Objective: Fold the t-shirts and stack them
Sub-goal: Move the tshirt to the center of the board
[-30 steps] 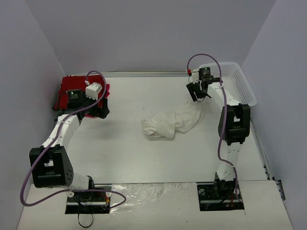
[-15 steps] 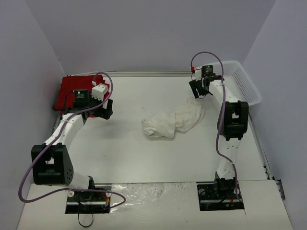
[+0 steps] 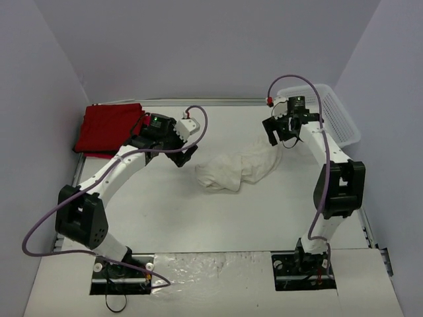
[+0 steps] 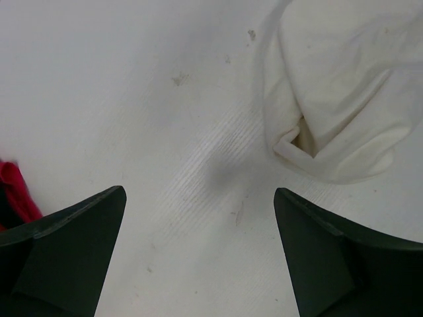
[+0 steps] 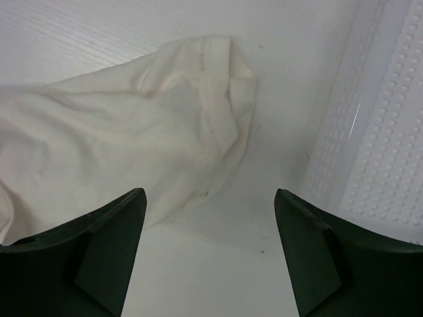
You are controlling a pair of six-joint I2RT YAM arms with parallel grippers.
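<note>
Your cream-white t-shirt (image 3: 239, 166) lies crumpled and unfolded in the middle of the table (image 3: 198, 218), so its fold has not begun. At the far left, the red t-shirts (image 3: 108, 128) sit as one flat, tidy pile; that part looks done, though you cannot count its layers from here. What's left, by my reading, is to spread, fold and stack the cream one.

Your left gripper (image 3: 187, 153) hovers just left of it, fingers spread wide and empty. Your right gripper (image 3: 280, 137) hangs over its far right end, fingers apart, gripping nothing.

Count: one cream shirt, one red pile, one white mesh basket (image 3: 332, 111) at the far right.
</note>
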